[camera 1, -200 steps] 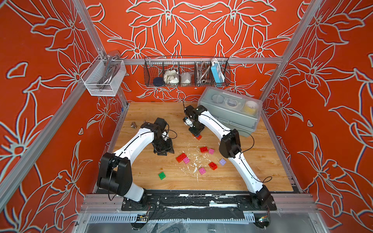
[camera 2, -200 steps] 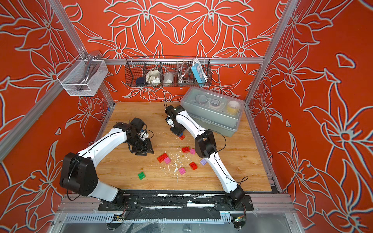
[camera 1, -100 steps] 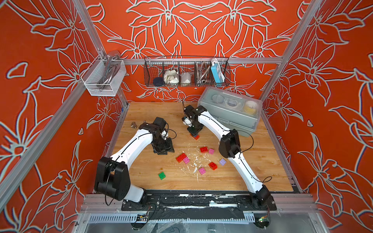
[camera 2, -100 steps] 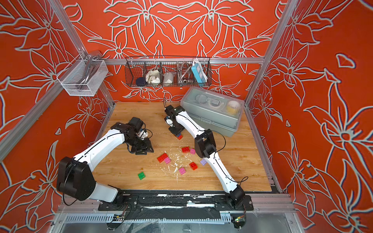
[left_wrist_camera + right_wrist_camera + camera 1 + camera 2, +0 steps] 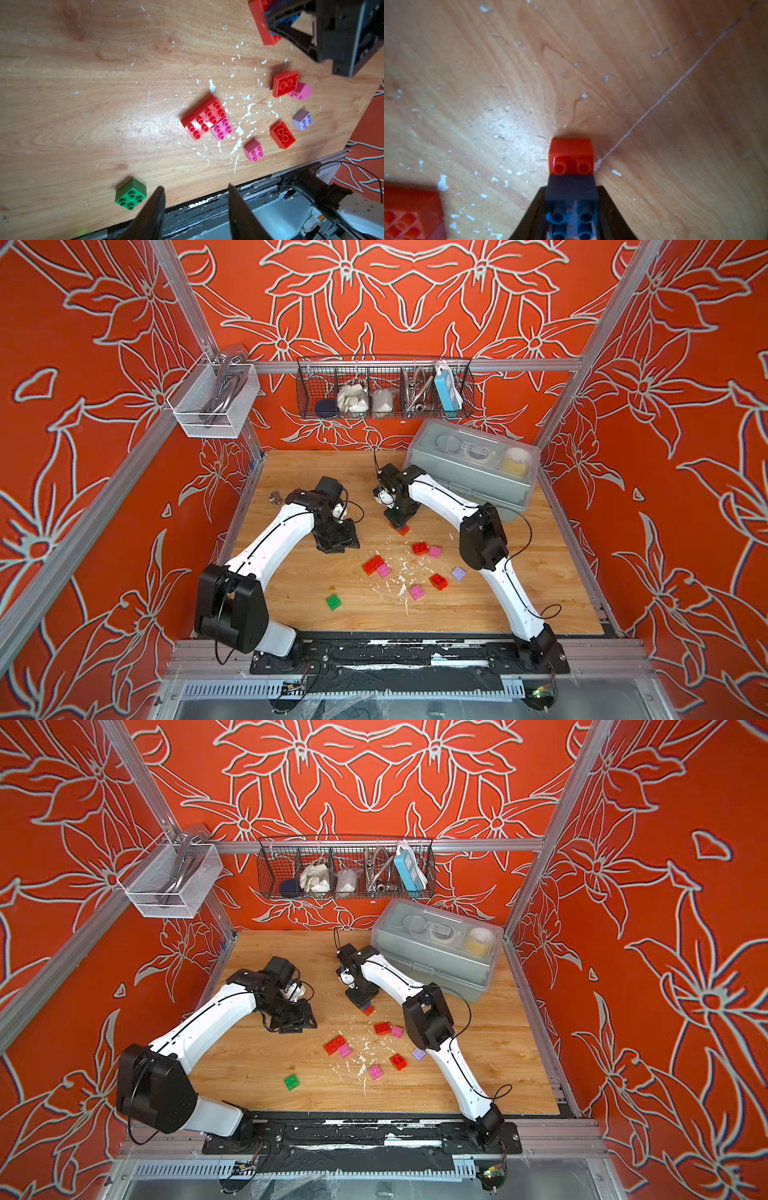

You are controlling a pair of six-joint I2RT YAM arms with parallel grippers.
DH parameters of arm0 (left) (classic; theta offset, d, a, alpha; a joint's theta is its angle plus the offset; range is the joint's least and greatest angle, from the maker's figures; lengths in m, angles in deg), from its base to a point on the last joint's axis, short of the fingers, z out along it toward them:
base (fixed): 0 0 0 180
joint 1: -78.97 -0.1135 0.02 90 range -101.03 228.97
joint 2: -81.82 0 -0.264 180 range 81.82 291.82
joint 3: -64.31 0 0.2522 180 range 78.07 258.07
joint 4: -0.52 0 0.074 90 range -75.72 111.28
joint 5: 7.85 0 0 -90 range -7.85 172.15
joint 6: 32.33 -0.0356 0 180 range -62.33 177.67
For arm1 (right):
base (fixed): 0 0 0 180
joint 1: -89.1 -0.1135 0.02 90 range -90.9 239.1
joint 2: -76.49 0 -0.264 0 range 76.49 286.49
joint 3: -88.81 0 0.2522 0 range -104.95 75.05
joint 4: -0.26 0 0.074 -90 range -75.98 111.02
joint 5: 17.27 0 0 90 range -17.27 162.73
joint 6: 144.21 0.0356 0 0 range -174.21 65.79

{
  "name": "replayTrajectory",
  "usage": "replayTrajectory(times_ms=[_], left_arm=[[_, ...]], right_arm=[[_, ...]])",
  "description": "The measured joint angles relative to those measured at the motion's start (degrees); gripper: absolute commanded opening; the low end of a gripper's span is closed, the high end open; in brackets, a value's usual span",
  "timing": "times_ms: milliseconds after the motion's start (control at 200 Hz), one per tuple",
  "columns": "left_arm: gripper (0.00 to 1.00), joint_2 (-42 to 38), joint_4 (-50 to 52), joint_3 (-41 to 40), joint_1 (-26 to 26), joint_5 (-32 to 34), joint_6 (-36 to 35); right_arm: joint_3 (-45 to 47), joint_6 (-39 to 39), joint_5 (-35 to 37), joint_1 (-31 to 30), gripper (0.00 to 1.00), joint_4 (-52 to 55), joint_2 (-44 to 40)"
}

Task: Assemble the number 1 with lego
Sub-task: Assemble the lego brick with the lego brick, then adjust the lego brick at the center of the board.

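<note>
From above, in both top views: right gripper (image 5: 397,522) low at the middle of the wooden table (image 5: 291,597), clamped on a blue brick (image 5: 365,1005) seated atop a red brick (image 5: 368,1011). Off to its side, well apart, left gripper (image 5: 337,540) raised over bare boards. Nearer the front edge, loose lego: a long red brick (image 5: 372,564) touching a pink brick (image 5: 384,571), a lilac brick (image 5: 458,573), a green brick (image 5: 333,601) off alone. From the left wrist: jaws apart, nothing between, loose pieces lying on the wood beyond. From the right wrist: black fingers (image 5: 533,209) pressed to both flanks of the blue brick, two free red studs showing ahead.
</note>
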Motion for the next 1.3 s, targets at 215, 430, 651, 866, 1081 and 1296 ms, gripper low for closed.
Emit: replayTrajectory(times_ms=[215,430,651,866,1081,1296], left_arm=[[0.54,-0.1,-0.1,-1.5,0.2,1.7,0.0],[0.55,-1.2,-0.2,-1.2,0.2,3.9,-1.8],[0.54,-1.7,-2.0,-1.0,0.5,5.3,-3.2],[0.53,-1.9,-4.2,-1.1,3.6,7.2,-3.3],[0.53,-1.8,-4.7,-1.2,8.6,10.0,-3.9],[0.54,-0.4,-4.4,-1.2,12.0,12.1,-3.9]], right_arm=[[3.7,1.9,-2.4,-0.7,0.67,-0.2,-0.2],[7.4,3.1,-2.2,-0.7,0.69,-0.3,-7.6],[22.1,4.5,-2.0,0.6,0.61,-2.4,-28.2],[39.6,6.4,-3.1,3.7,0.62,-4.1,-40.2],[50.2,9.9,-4.1,7.2,0.61,-5.4,-46.2],[53.7,12.5,-6.5,9.6,0.56,-7.7,-52.4]])
